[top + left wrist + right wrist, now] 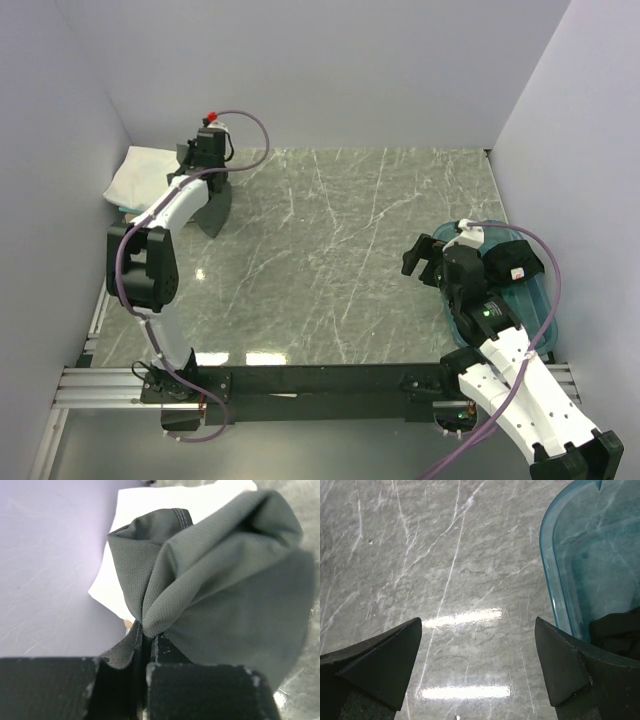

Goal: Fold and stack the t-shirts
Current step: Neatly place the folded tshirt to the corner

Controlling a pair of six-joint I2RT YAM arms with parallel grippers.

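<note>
— Where's the grey t-shirt (215, 590)?
— Upper left of the top view, bunched in the left jaws, which are clenched on it, beside the white t-shirt (140, 175)
— And the right jaws?
— Released, over the counter (445, 555) next to the teal bin (552, 555), lower right

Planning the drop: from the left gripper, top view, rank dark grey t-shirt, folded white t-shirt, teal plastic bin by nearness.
1. Dark grey t-shirt, in the left gripper.
2. Folded white t-shirt, just left.
3. Teal plastic bin, far right.
</note>
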